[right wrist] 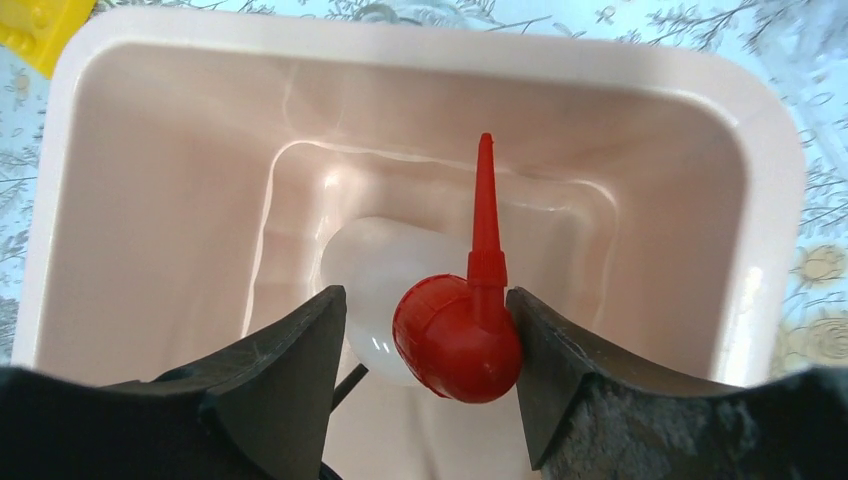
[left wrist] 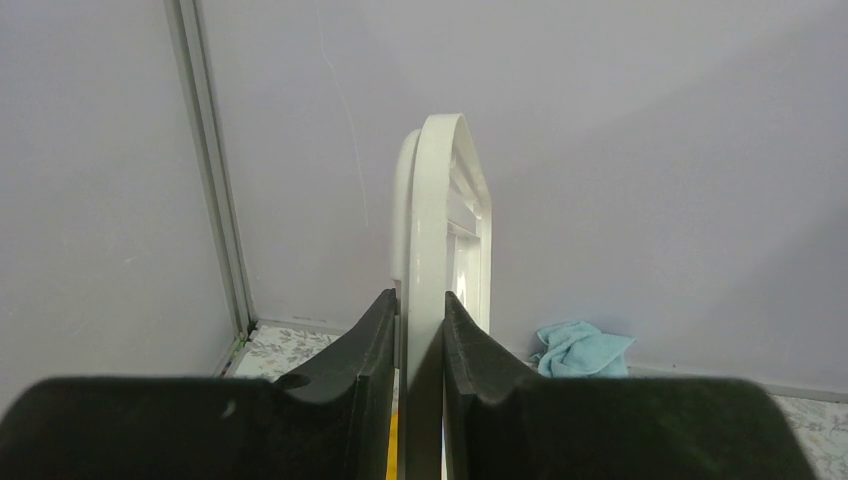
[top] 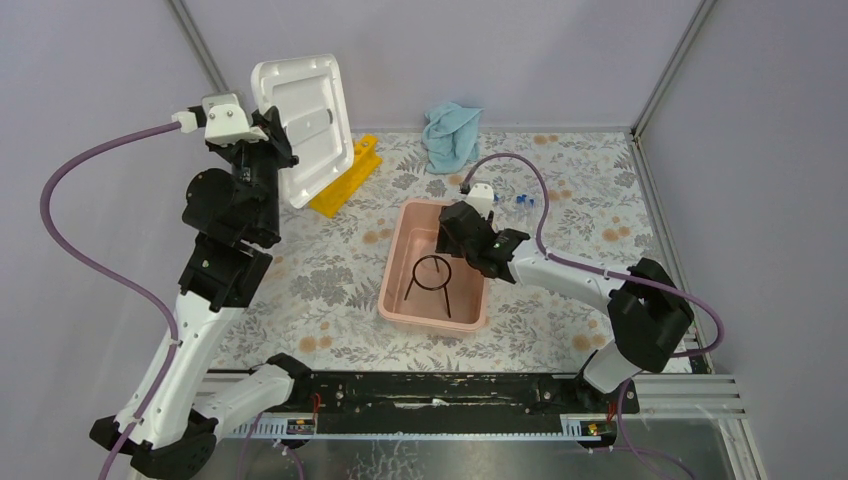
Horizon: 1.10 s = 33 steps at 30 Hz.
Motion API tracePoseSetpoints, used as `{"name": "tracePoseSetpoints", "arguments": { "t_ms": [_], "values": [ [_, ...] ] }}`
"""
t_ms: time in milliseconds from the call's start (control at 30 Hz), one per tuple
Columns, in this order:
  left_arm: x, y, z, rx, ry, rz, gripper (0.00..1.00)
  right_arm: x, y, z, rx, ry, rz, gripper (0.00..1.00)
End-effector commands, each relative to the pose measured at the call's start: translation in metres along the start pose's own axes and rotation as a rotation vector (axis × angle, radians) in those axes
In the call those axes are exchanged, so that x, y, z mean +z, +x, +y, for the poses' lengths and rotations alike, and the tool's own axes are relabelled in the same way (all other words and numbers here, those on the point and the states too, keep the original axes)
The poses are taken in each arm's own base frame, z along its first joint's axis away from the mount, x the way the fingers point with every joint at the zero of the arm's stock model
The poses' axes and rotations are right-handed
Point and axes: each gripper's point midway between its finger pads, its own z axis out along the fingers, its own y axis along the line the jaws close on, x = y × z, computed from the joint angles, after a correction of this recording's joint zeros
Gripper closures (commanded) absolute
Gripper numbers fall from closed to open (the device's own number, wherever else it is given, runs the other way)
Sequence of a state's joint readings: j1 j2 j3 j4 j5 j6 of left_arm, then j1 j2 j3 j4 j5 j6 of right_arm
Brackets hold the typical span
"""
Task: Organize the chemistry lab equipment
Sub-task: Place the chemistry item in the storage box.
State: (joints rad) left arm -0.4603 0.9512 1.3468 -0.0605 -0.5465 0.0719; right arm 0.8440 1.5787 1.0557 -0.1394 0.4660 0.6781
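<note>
Over the pink tub, red-spouted bottle between parted jaws of right gripper.

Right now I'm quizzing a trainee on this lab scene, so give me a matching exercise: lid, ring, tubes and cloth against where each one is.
Things
1. lid
2. ring
3. tubes
4. cloth

Places
A. on the table, by the far wall
B. inside the bin
C. clamped in the left gripper, raised off the table
D. on the table, just past the bin's far right corner

Pairs: 1-C, 2-B, 3-D, 4-A
</note>
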Motion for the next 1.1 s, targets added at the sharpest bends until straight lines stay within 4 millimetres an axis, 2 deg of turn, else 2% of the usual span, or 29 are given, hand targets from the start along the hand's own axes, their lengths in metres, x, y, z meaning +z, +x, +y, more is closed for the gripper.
{"name": "tracePoseSetpoints", "arguments": {
  "t_ms": [0, 200, 667, 933, 1067],
  "values": [
    [-0.001, -0.028, 0.001, -0.095, -0.01, -0.098, 1.0, -0.02, -0.045, -0.006, -0.051, 0.051, -0.107, 0.33],
    [0.0, -0.029, 0.0, -0.107, -0.006, -0.099, 1.0, -0.032, -0.061, -0.007, -0.079, 0.063, -0.129, 0.33],
    [-0.005, -0.038, 0.003, -0.098, -0.001, -0.116, 1.0, -0.042, -0.071, -0.006, -0.103, 0.063, -0.143, 0.32],
    [-0.004, -0.04, 0.004, -0.077, -0.004, -0.121, 1.0, -0.049, -0.078, 0.009, -0.19, 0.034, -0.149, 0.32],
    [-0.004, -0.045, 0.007, -0.072, -0.019, -0.128, 1.0, -0.066, -0.099, 0.034, -0.306, -0.033, -0.17, 0.33]
  ]
}}
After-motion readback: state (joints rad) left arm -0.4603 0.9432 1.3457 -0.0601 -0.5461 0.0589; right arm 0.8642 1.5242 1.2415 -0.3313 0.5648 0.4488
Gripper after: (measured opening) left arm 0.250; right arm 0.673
